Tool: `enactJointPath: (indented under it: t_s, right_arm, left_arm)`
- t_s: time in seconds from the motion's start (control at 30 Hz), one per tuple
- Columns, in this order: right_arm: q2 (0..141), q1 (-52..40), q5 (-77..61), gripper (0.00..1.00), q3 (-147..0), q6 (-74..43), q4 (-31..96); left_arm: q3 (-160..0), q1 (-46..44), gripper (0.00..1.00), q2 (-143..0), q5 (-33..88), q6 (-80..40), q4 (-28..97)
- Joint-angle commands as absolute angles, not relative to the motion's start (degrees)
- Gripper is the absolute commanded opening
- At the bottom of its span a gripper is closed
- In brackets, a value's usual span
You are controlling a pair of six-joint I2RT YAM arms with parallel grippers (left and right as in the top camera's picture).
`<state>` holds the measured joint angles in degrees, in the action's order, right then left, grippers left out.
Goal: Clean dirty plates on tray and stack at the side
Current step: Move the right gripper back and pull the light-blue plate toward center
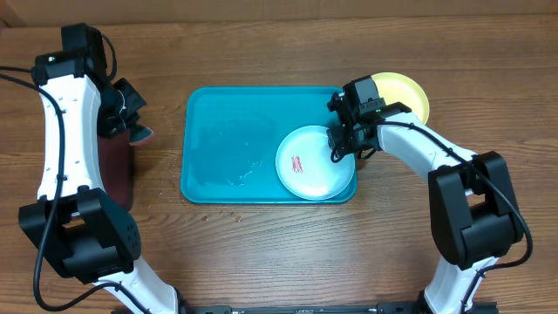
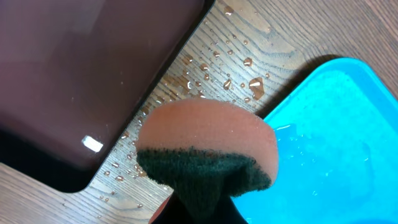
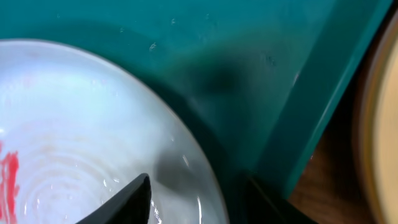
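A whitish plate (image 1: 311,164) with a red smear (image 3: 7,174) lies in the right front corner of the turquoise tray (image 1: 227,139). My right gripper (image 1: 340,144) stands open astride the plate's right rim (image 3: 196,193). One finger (image 3: 127,202) is over the plate's inside and the other is outside the rim, over the tray floor. A pale yellow plate (image 1: 405,94) lies on the table just beyond the tray's right rim. My left gripper (image 1: 131,120) is shut on an orange sponge (image 2: 205,143) with a dark green scouring face. It hangs left of the tray, and its fingers are mostly hidden under the sponge.
A dark maroon tray (image 1: 113,166) lies along the left, under my left arm; its corner (image 2: 74,74) fills the upper left of the left wrist view. Water drops (image 2: 230,78) dot the wood between it and the turquoise tray's corner (image 2: 336,124). A wet patch (image 1: 240,179) sits on the tray floor.
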<state>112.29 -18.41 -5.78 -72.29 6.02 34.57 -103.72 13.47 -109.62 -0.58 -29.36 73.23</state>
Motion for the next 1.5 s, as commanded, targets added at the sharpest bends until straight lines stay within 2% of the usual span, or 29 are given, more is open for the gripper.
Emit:
enactJointPath:
  t_s: [0.0, 0.07, 0.4, 0.47, 0.5, 0.57, 0.73, 0.83, 0.87, 0.9, 0.93, 0.97, 1.1, 1.37, 1.47]
  right_arm:
    - [112.5, -18.7, -4.8, 0.45, -72.0, 6.4, 36.2]
    - [112.5, -19.4, -4.8, 0.4, -72.0, 5.8, 38.4]
    - [112.5, -21.0, -4.8, 0.4, -72.0, -3.9, 43.2]
    - [112.5, -21.0, -4.9, 0.33, -72.0, -5.0, 42.5]
    - [112.5, -21.0, -5.2, 0.25, -72.0, -5.6, 42.1]
    - [112.5, -21.0, -5.2, 0.16, -72.0, -8.4, 41.6]
    - [112.6, -21.0, -5.8, 0.15, -72.0, -13.6, 41.5]
    - [113.2, -21.0, -7.1, 0.11, -72.0, -14.9, 41.5]
    - [113.6, -21.0, -7.5, 0.11, -72.0, -16.0, 41.6]
    - [113.9, -21.0, -8.0, 0.18, -72.0, -16.9, 41.8]
    - [114.3, -21.0, -8.9, 0.34, -72.0, -17.0, 42.3]
    - [114.7, -21.0, -9.1, 0.37, -72.0, -17.0, 42.9]
    - [115.3, -21.0, -9.1, 0.37, -72.0, -16.8, 45.9]
    - [115.3, -21.0, -9.1, 0.06, -72.0, -17.8, 46.2]
    - [115.3, -21.2, -10.9, 0.04, -72.0, -18.7, 43.7]
  left_arm:
    - [-103.3, 13.3, 0.04, -109.4, -0.2, -28.2, 72.8]
    - [-103.3, 13.3, 0.05, -109.4, -0.2, -28.2, 72.8]
    - [-103.3, 13.3, 0.04, -109.4, -0.1, -28.2, 72.8]
    - [-103.3, 13.3, 0.04, -109.4, -0.1, -28.2, 72.8]
    - [-103.3, 13.3, 0.04, -109.4, -0.1, -28.2, 72.8]
    - [-103.3, 13.3, 0.04, -109.4, 0.1, -27.4, 72.8]
    - [-103.3, 12.8, 0.04, -109.4, 0.1, -26.9, 72.7]
    - [-103.3, 12.1, 0.04, -109.4, 1.1, -26.5, 72.3]
    - [-103.3, 11.9, 0.04, -109.4, 2.3, -25.4, 72.0]
    - [-103.3, 11.6, 0.04, -109.4, 3.4, -24.1, 71.7]
    - [-103.3, 11.3, 0.04, -109.4, 4.4, -23.0, 71.5]
    - [-103.3, 11.0, 0.05, -109.4, 5.0, -22.2, 71.3]
    - [-103.3, 9.6, 0.05, -109.4, 5.4, -21.8, 71.0]
    - [-103.3, 7.4, 0.04, -109.4, 6.0, -19.2, 70.8]
    - [-103.3, 6.0, 0.04, -109.4, 7.2, -19.2, 70.8]
